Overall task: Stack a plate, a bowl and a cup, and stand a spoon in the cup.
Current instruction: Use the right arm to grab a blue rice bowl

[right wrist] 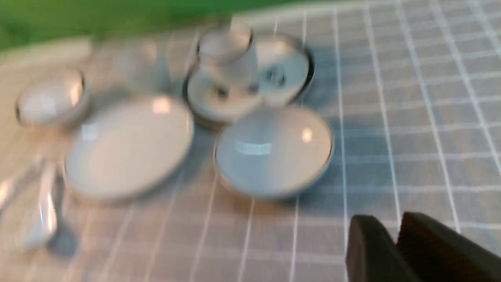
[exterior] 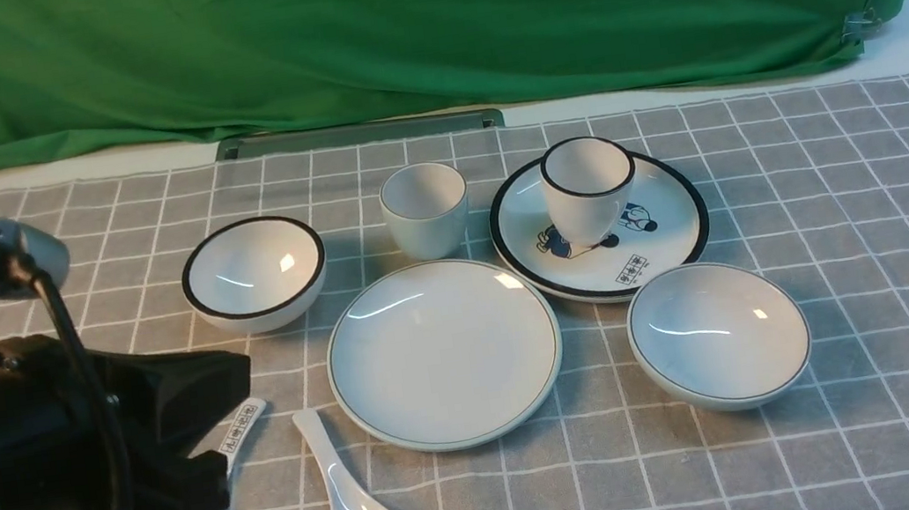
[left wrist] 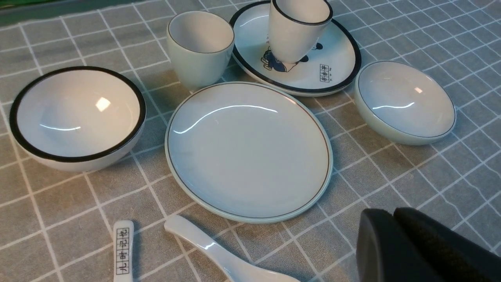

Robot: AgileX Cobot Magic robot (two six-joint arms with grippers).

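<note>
The surface (exterior: 861,233) is a woven grey cloth with a white grid, and all the crockery on it is glossy white ceramic. The plate (exterior: 444,354) is round and nearly flat with a hairline dark rim, and lies in the middle. Just to its right is the bowl (exterior: 719,335), wide and shallow with the same thin rim. The cup (exterior: 425,208), a plain handleless tumbler shape, stands upright just behind the plate. The spoon (exterior: 346,493), smooth and unmarked, lies near the plate's left edge with its scoop toward the robot.

A black-rimmed bowl (exterior: 254,272) sits at the left. A black-rimmed cup (exterior: 587,187) stands on a cartoon plate (exterior: 600,226). A marked spoon (exterior: 240,426) is partly hidden under the left arm.

The left claw (left wrist: 395,219) has matte dark foam pads pressed together with only a seam between them, gripping nothing, above the cloth near the plate. The right claw (right wrist: 397,229), blurred, is slightly open, hanging near the bowl.
</note>
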